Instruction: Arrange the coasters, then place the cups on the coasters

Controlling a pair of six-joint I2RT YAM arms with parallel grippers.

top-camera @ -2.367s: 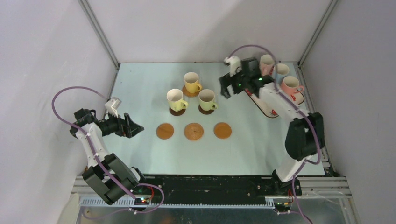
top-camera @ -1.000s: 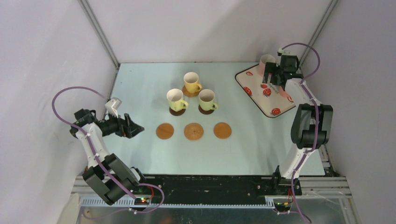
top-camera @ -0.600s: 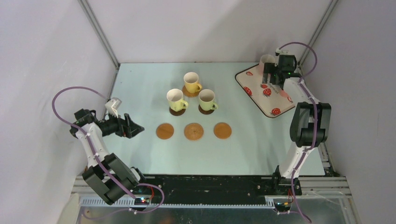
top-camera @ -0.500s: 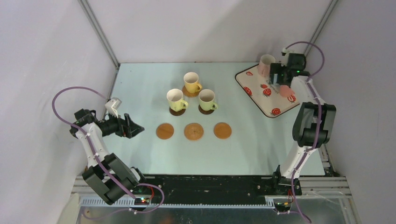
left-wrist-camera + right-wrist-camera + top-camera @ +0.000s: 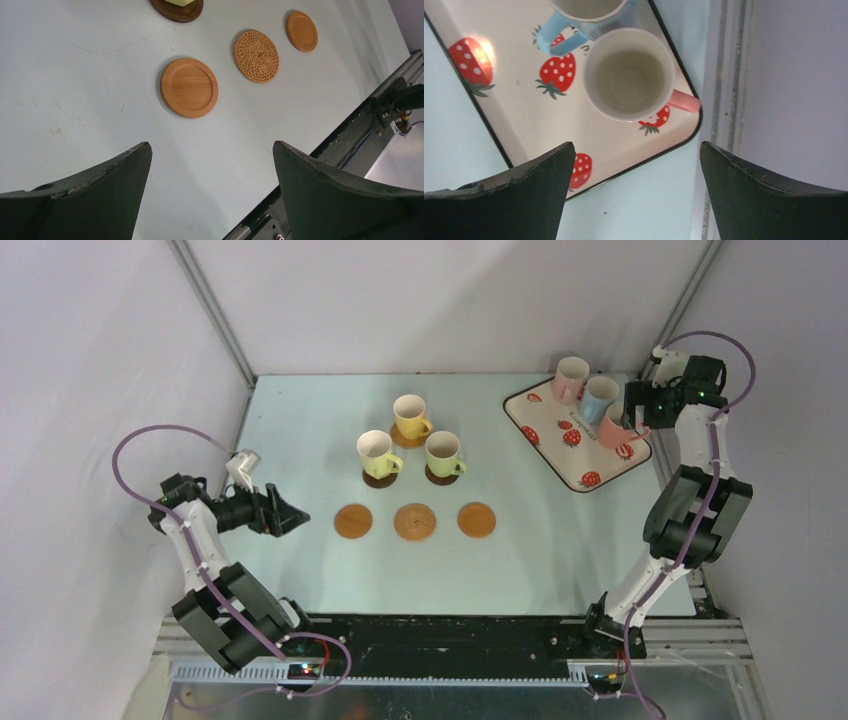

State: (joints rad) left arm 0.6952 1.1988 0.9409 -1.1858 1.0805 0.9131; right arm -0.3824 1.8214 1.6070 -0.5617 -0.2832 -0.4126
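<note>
Three cups stand on coasters mid-table: a yellow cup, a pale green cup and another green cup. In front lie three bare coasters: a tan coaster, a woven coaster and a third tan coaster. On the strawberry tray stand a pink cup, a blue cup and a second pink cup. My right gripper hangs open above the tray's right corner, holding nothing. My left gripper stands open left of the coasters.
The side wall and the table's metal rail run close to the right of the tray. The black front rail lies along the near edge. A dark brown coaster shows under a cup at the top of the left wrist view.
My right arm has swung from over the tray's back to its right edge, uncovering the blue cup and the second pink cup. Its jaws stayed open. The left arm has not moved.
</note>
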